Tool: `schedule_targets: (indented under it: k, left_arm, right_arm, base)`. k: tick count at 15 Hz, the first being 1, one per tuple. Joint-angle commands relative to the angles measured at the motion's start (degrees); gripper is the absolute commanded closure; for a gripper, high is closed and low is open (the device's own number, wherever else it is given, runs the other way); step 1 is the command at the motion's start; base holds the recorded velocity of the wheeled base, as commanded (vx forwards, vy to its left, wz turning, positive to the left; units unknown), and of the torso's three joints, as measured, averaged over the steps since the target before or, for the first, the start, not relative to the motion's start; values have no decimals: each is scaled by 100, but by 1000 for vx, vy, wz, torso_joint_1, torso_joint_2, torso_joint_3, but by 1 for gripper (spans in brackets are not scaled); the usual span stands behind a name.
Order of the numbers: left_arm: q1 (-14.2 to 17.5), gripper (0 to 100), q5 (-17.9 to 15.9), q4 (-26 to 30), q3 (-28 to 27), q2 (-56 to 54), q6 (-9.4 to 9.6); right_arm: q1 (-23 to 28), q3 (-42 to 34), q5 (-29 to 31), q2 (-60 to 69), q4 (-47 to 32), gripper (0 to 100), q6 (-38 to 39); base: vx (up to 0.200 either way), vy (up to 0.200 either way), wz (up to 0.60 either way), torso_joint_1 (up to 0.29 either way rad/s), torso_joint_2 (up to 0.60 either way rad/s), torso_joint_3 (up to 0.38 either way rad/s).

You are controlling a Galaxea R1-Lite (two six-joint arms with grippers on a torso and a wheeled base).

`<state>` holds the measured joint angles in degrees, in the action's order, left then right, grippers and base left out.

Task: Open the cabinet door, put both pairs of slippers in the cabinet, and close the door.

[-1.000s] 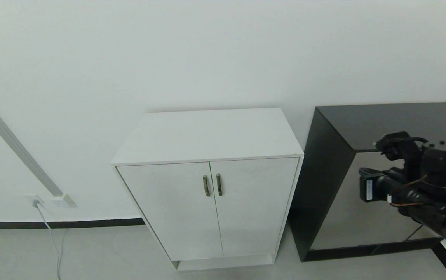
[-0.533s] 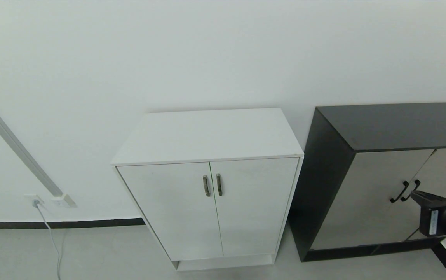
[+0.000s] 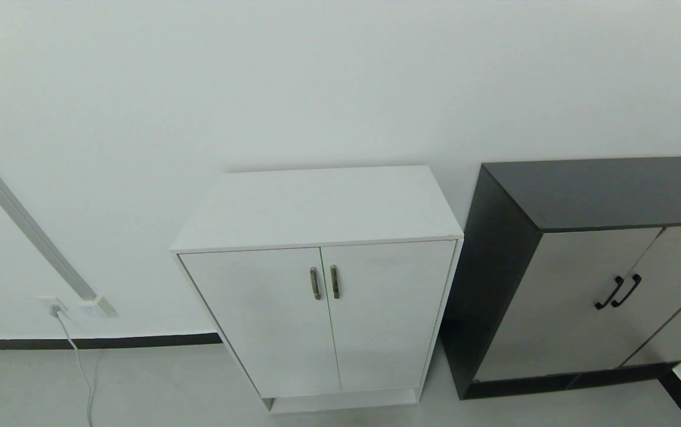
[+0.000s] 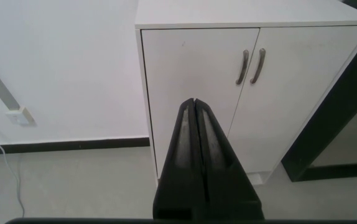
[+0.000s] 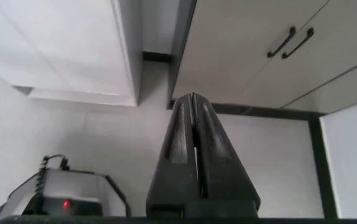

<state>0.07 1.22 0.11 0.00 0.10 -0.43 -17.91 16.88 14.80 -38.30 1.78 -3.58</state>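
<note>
Left gripper [image 4: 194, 101], its black fingers pressed together and empty, points at the white two-door wooden cabinet [image 3: 317, 207]. Right gripper [image 5: 194, 96], likewise clenched on nothing, hangs over the grey floor [image 5: 284, 162] before the black cabinet with glossy grey doors [image 3: 584, 190]. The white cabinet stands on the floor against the white wall [image 3: 317, 77], just beside the black one, both doors shut, bronze bar handles [image 3: 315, 283] side by side at the centre seam.

The cabinet [image 3: 317, 207] stands on the floor [image 3: 150, 385] against the wall [image 3: 317, 83], its handles [image 3: 315, 283] side by side at the middle of its front. A sideboard [image 3: 554, 296] stands just to its right. A socket [image 3: 51, 306] sits low on the wall, well to its left.
</note>
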Motion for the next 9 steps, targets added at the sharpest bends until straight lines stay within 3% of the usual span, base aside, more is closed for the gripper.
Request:
schedule_targets:
  k: [1, 9]
  left_arm:
    - [1, 100, 1, -2, 0, -1, -1]
    - [1, 100, 1, -2, 0, -1, -1]
  right_arm:
    - [-11, -194, -302, 1167, -538, 100, -2]
    - [-29, -1205, -1313, 1738, -600, 100, -2]
  base:
    - [0, 0, 0, 0, 0, 0]
    - [0, 0, 0, 0, 0, 0]
